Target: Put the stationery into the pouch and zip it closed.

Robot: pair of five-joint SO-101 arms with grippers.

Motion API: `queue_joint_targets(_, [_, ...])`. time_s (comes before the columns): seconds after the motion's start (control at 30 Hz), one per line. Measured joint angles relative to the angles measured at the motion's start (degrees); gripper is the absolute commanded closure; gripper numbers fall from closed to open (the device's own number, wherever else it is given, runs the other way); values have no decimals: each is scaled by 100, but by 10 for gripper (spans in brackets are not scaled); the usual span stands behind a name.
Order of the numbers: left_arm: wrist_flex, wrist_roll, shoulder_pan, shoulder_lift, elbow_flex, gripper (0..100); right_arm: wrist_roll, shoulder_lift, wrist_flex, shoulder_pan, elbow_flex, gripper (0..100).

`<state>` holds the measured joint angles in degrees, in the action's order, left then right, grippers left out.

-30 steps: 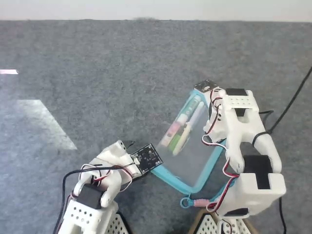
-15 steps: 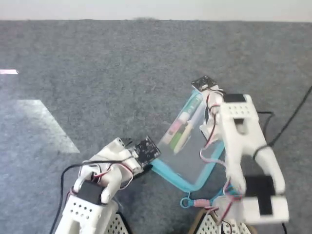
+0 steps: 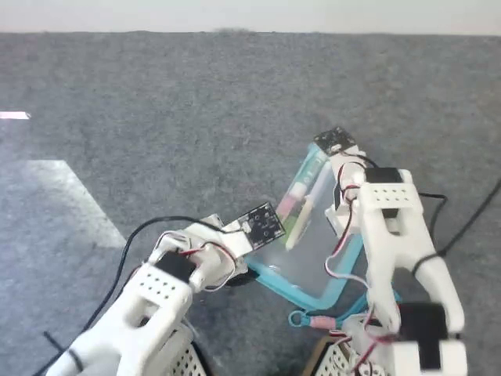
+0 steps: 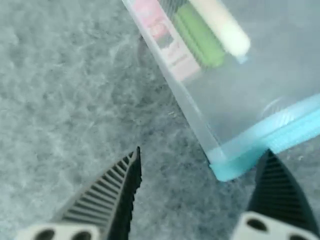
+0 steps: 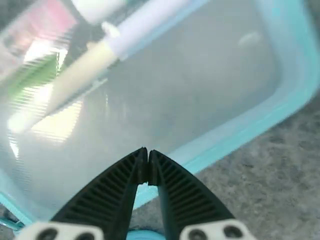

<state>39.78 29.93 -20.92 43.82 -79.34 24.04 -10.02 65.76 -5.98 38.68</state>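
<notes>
Just now, the left claw [image 4: 201, 156] had swung forward, jaws wide, to straddle a corner of the pouch [image 3: 317, 251]. The right claw [image 5: 148, 152], jaws pinched together, hovered over it; the stationery [image 3: 300, 202] lay inside, zipping apparently next.

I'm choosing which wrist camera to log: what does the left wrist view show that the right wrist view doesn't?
Left wrist only: the left gripper, open, straddling a corner of the pouch. Right wrist only: the right gripper, shut, over the pouch's blue edge. Both: the clear pouch with stationery inside, on grey carpet.
</notes>
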Motion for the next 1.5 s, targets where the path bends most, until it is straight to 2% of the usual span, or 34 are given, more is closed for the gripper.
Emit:
queue_joint_targets(0.2, [211,519,193,-220,123,677,-9,923,-18,26,-466,992])
queue_joint_targets(0.33, [536,844,255,527,-273,674,-9,1037,-9,26,-571,992])
queue_joint_targets(0.5, [624,844,255,1732,-668,674,-9,1099,-9,26,-580,992])
queue_joint_targets(0.7, [624,659,114,1644,-580,675,-9,1099,-9,18,-580,992])
queue_joint_targets(0.93, [18,589,70,70,-9,684,0,1099,-9,18,-580,992])
queue_joint_targets(1.13, [-686,18,79,-1213,378,698,-18,1099,-53,62,-589,992])
queue_joint_targets(1.5, [-1943,-826,176,-1486,466,726,-18,1099,-62,-229,-686,992])
